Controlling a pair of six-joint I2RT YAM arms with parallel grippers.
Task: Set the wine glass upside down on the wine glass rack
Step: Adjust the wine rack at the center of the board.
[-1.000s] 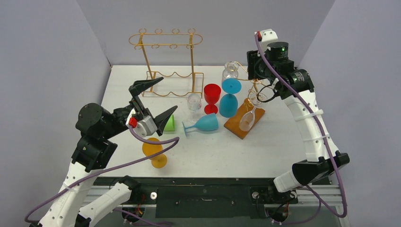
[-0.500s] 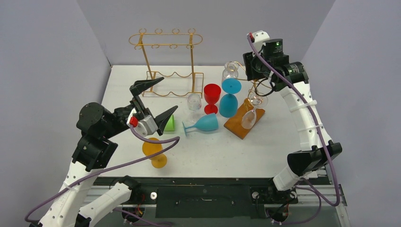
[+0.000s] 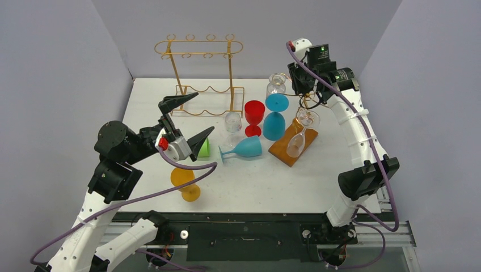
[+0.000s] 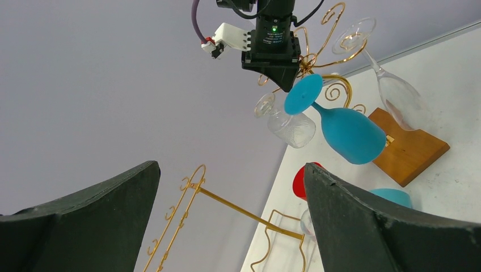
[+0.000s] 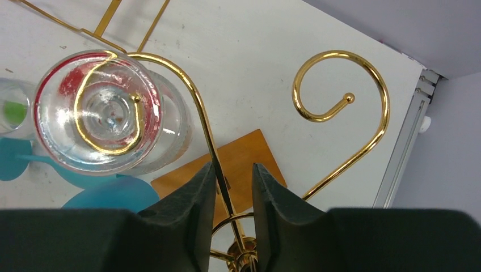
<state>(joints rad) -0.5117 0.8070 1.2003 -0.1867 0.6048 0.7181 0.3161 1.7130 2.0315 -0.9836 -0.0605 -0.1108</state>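
Compared against a second ago: right arm (image 3: 354,122) moved down and slightly to the left, elbow drawn inward; right jaws narrowed over the same interval. Found those jaws now parted by a slim gap only, clenched on nothing visible, gold wire of the wine glass rack (image 3: 283,153) showing through the gap, apparently untouched by either of the fingers (image 5: 187,215). Located the wine glass (image 5: 93,110): upside down, foot caught in a gold spiral of the rack, bowl hanging over the wooden base (image 5: 249,153), contact there not determinable; free of the jaws. Key relation for the next move: glass just beside the right jaws, lower and on their near side, long axis tilted, foot up, bowl down toward the middle of the bench (image 3: 317,187). Judged closing of the right jaws as the step in hand; straight lift advisable, to avoid snagging wire between the fingers. Recorded left jaws as spread wide, holding nothing, hovering well apart from the rack; left arm (image 3: 113,158) barely shifted. Right arm far nearer to the glass.
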